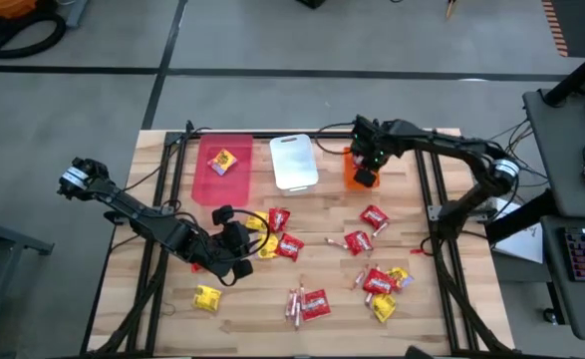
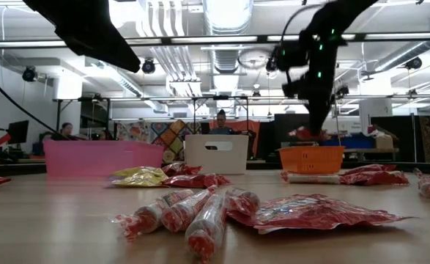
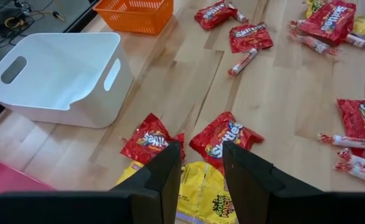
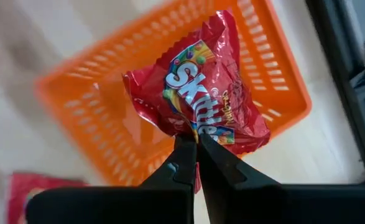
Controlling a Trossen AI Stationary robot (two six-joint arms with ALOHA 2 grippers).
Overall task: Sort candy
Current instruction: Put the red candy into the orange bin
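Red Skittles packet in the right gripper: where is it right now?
The red Skittles packet hangs pinched in the right gripper, directly above the orange bin at the table's far right, beside the white bin.

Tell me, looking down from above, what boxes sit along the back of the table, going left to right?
Pink bin → white bin → orange basket, with the right gripper holding a red Skittles packet over it.

both arms are dark and thin. the left gripper [image 3: 201,171] has two flat black fingers. the right gripper [image 4: 193,152] does too.
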